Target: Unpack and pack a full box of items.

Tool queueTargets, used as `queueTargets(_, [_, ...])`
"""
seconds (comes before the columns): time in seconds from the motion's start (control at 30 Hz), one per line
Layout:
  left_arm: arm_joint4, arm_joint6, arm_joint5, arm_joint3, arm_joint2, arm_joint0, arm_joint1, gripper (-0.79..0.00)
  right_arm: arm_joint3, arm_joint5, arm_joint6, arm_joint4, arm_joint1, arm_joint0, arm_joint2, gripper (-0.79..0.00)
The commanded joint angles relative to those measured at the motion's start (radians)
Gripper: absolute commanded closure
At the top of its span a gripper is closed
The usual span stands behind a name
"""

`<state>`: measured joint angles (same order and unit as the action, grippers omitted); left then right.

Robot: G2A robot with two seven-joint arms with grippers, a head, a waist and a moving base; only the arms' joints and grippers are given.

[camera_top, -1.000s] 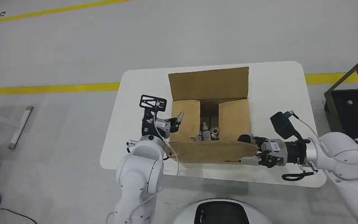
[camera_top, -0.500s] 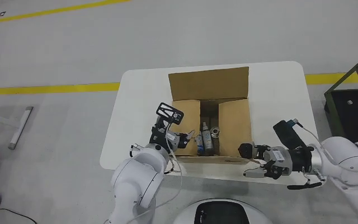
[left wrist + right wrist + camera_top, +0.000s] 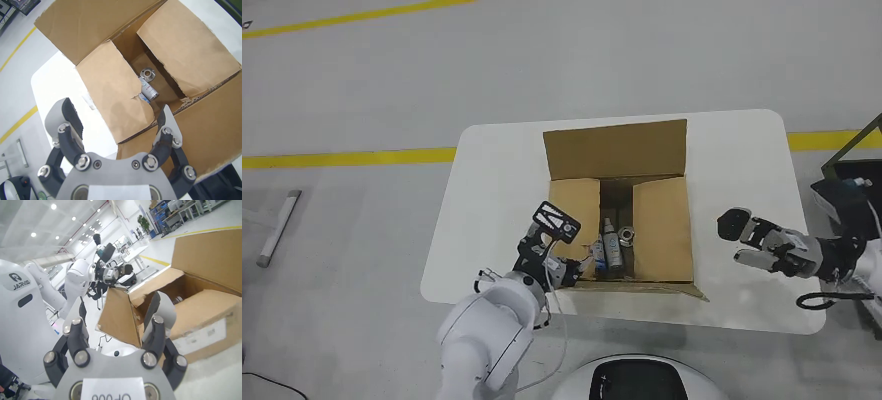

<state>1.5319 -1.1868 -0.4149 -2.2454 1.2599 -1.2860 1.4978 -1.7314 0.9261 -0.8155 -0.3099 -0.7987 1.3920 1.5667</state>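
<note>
Both spread: left hand (image 3: pixel 115 105) at the box (image 3: pixel 189 56), wrist view revealing a flange (image 3: pixel 147 74); right hand (image 3: pixel 742 240) apart.

- left gripper (image 3: pixel 115 103): fingers spread wide apart, angled downward, arm folded at the elbow.
- right gripper (image 3: pixel 741 240): fingers parted too, arm held out sideways, pointing toward the left arm.

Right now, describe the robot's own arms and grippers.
Both arms wear smooth, rounded white shells: left arm, right arm. The left gripper and right gripper match: a silver-grey plate with screws and a white label, black link bars, and pale grey fingers lined with black pads. A black cable loops beside the right wrist.
</note>
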Motion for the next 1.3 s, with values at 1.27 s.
queueTargets(1.27, [-0.072, 0.033, 0.188, 0.026, -0.023, 0.052, -0.031, -0.785, -0.033, -0.125, 0.069, 0.451, -0.044, -0.119, -0.291, 0.000])
